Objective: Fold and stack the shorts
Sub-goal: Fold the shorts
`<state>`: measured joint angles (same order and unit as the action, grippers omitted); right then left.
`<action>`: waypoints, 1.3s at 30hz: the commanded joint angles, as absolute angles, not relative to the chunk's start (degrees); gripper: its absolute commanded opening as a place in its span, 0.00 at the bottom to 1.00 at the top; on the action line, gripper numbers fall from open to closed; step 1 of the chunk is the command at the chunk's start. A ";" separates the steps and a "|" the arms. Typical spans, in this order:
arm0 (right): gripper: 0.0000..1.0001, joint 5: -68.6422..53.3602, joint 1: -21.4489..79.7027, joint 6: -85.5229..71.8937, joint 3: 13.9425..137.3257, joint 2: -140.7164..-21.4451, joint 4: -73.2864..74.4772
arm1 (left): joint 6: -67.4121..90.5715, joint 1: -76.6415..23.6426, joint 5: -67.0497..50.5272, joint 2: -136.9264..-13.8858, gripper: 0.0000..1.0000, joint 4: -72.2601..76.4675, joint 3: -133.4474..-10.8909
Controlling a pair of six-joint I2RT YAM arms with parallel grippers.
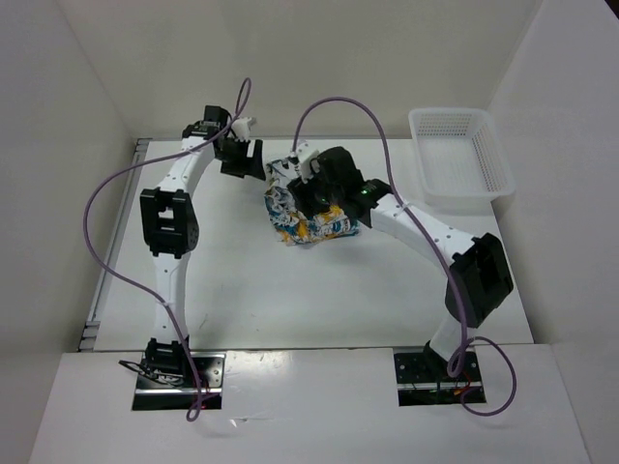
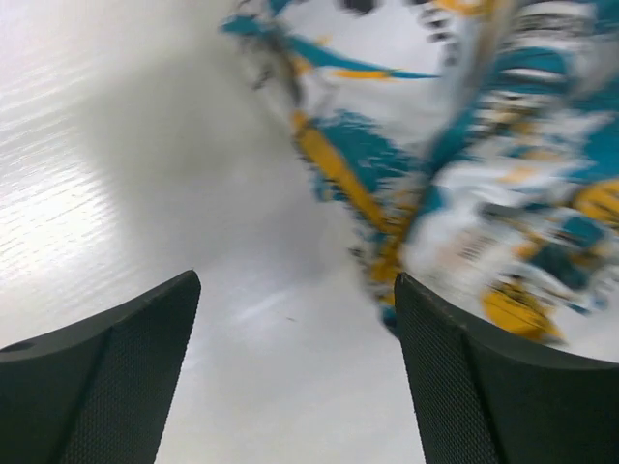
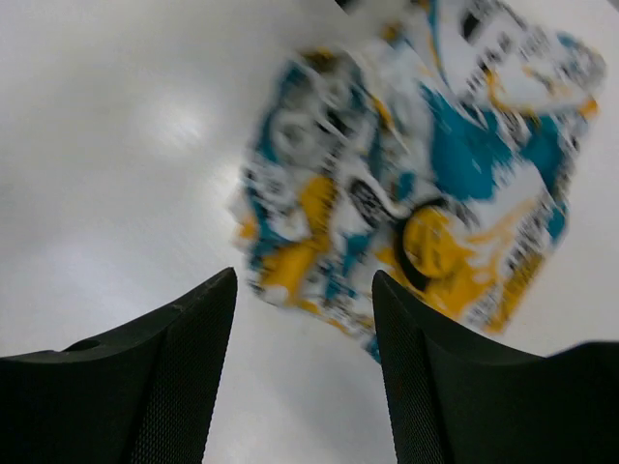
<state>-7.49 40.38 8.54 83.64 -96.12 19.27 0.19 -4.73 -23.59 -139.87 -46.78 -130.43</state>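
The shorts (image 1: 308, 220), white with a teal, yellow-orange and black print, lie crumpled in a heap on the table's far middle. My left gripper (image 1: 240, 158) is open and empty just left of the heap; in its wrist view the shorts (image 2: 464, 164) fill the upper right, past the right finger (image 2: 503, 387). My right gripper (image 1: 314, 179) is open and empty, hovering over the heap's far part; its wrist view shows the shorts (image 3: 416, 184) beyond both fingers (image 3: 445, 377), apart from them.
A white perforated basket (image 1: 457, 159) stands at the table's far right corner. The table (image 1: 290, 290) is white, with walls close on the left, back and right.
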 commanded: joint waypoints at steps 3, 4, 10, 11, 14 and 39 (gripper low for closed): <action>0.64 0.62 36.04 14.67 73.40 -96.24 12.84 | 0.00 -8.95 -31.73 -133.33 0.91 -49.13 -130.27; 0.66 0.62 35.17 14.68 72.08 -96.94 12.31 | 0.00 -9.75 -31.73 -133.33 0.92 -49.13 -129.47; 0.76 -0.36 30.94 16.87 66.11 -97.47 10.37 | 0.00 -11.60 -23.57 -135.17 0.97 -49.13 -126.56; 0.76 -0.35 29.98 16.87 65.40 -97.47 9.68 | 0.00 -11.60 -22.51 -135.18 0.97 -49.13 -126.04; 0.78 0.26 28.04 14.77 64.07 -98.08 7.75 | 0.00 -11.60 -21.36 -135.88 0.94 -49.13 -126.04; 0.67 -5.01 23.91 11.16 66.27 -108.54 5.19 | 0.00 -14.93 -36.38 -132.90 0.00 -47.91 -137.28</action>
